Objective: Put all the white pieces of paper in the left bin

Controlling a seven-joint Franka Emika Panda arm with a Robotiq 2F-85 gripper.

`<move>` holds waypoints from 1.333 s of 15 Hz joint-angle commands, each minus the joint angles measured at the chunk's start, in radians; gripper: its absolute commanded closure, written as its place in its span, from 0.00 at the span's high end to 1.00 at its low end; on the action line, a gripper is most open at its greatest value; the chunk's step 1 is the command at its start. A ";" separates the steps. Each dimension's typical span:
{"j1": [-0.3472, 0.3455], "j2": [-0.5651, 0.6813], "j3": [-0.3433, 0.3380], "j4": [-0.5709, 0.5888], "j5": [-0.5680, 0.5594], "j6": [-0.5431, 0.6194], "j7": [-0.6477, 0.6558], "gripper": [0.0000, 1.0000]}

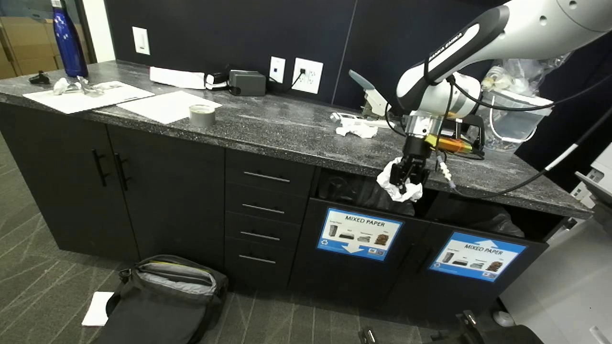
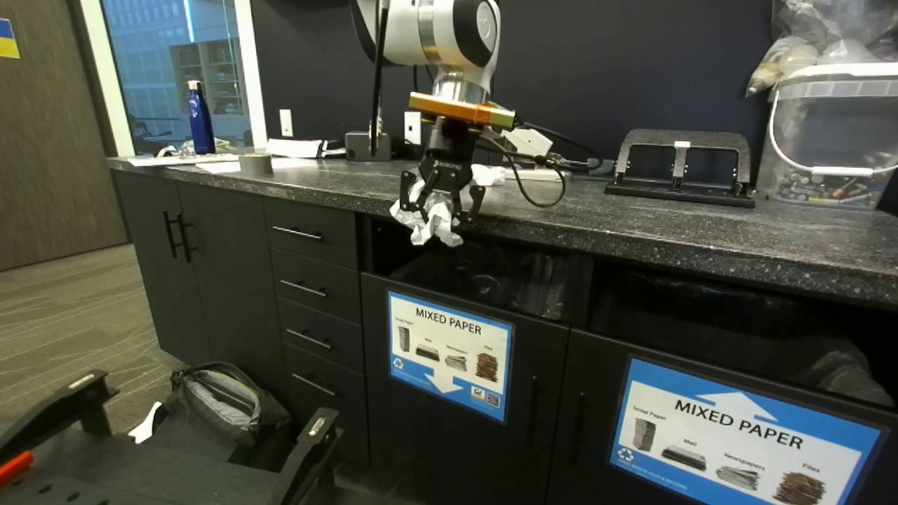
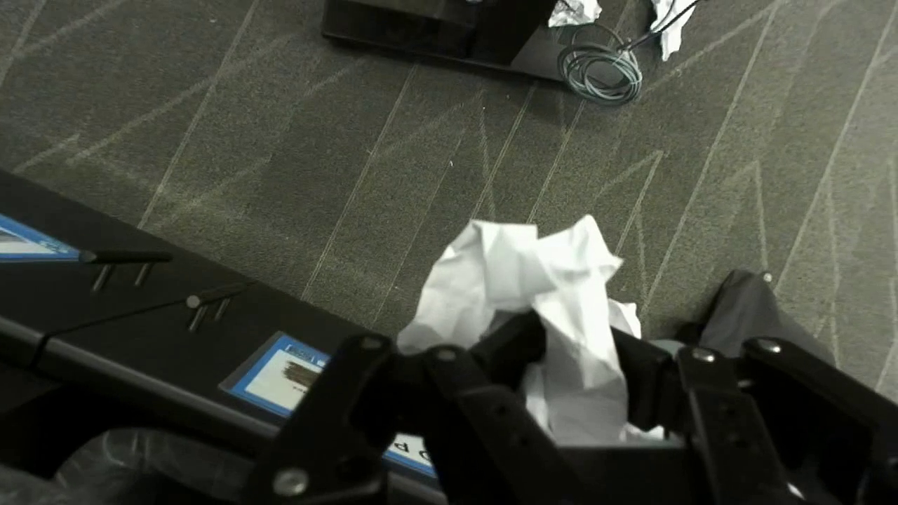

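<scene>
You have a crumpled white paper (image 3: pixel 561 301) pinched between the fingers (image 3: pixel 512 344) of your gripper (image 3: pixel 574 354). The left bin (image 1: pixel 339 272) stands lower than they do; behind them, another white scrap (image 1: pixel 356 130) lies on the counter (image 1: pixel 282 131), and well apart from them stands a blue bottle (image 2: pixel 201 120).

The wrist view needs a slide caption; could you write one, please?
Black jointed gripper holds crumpled white paper, with grey patterned carpet beyond.

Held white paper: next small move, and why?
I'd probably shift the tool toward the left bin before releasing: it's shut on the white paper, which the wrist view shows against the floor, seemingly in front of the bin rather than over it.
</scene>
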 commanded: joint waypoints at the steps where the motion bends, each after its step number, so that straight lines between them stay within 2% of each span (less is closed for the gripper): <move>1: -0.023 -0.099 0.018 -0.181 0.106 0.170 -0.051 0.11; 4: -0.023 -0.088 0.026 -0.287 0.213 0.356 -0.043 0.10; 7: -0.015 -0.053 0.034 -0.372 0.250 0.556 -0.031 0.10; 9: -0.016 -0.028 0.053 -0.423 0.264 0.729 -0.025 0.10; 11: -0.050 0.006 0.110 -0.446 0.314 0.898 -0.025 0.10; 12: -0.029 0.026 0.104 -0.456 0.354 0.981 -0.051 0.10; 15: -0.064 0.097 0.185 -0.455 0.405 1.229 -0.064 0.10; 19: -0.088 0.223 0.247 -0.427 0.354 1.506 -0.033 0.10; 20: -0.050 0.238 0.186 -0.426 0.189 1.543 0.125 0.10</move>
